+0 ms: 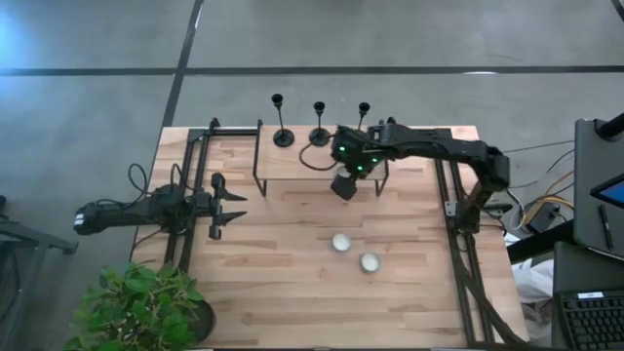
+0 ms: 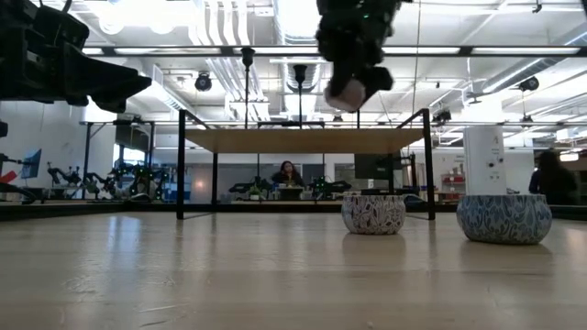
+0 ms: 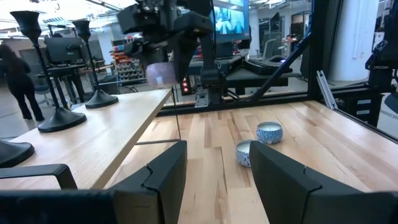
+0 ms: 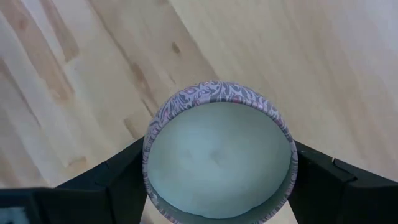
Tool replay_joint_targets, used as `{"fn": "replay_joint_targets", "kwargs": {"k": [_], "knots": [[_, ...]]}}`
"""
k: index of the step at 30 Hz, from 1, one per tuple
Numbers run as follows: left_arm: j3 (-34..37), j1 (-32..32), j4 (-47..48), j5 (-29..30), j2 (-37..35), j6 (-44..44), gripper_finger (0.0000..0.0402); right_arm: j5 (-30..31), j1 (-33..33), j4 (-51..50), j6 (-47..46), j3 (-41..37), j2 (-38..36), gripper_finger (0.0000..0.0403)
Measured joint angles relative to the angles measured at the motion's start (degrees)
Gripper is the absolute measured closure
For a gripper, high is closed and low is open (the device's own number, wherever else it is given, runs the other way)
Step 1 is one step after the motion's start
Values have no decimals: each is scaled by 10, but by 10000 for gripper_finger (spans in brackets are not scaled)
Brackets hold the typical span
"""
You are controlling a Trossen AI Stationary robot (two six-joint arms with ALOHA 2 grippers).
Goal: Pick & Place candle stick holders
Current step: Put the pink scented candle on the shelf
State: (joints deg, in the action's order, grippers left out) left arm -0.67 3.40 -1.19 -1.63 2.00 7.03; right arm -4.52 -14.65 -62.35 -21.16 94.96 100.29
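Spanning the overhead view is a pale wooden worktop. A low raised shelf on a black frame sits along its far edge.

The right arm reaches in over the near edge of that shelf. The right fingers hang in the air above the worktop and are clamped on either side of a round patterned tin, open end up. They are not free.

The left arm waits at the opposite side of the worktop. The left fingers are spread apart with nothing between them.

Three black candlesticks stand in a row on the shelf. Each is upright with its thin stem vertical. They are just beyond the right fingers, and the third is closest to them, its base hidden behind that arm. From the left fingers they lie well apart, ahead and off to one side.

The right arm is plainly the nearer one. A sideways pinch on a stem looks the likely approach, but the tin would have to be set down first.

Two more small tins rest on the worktop below and short of the right fingers, close beside each other.
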Motion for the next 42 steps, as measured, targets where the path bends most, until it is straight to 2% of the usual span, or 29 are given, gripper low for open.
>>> {"fn": "replay_joint_targets", "kwargs": {"k": [16,22,33,42], "knots": [[0,0,0,0,0,0,220,32,-19,-185,131,325,215,112],[0,0,0,0,0,0,220,35,-19,-238,169,401,271,112],[0,0,0,0,0,0,220,60,-27,-223,17,398,252,113],[0,0,0,0,0,0,220,27,-27,-221,-138,399,254,113]]}}
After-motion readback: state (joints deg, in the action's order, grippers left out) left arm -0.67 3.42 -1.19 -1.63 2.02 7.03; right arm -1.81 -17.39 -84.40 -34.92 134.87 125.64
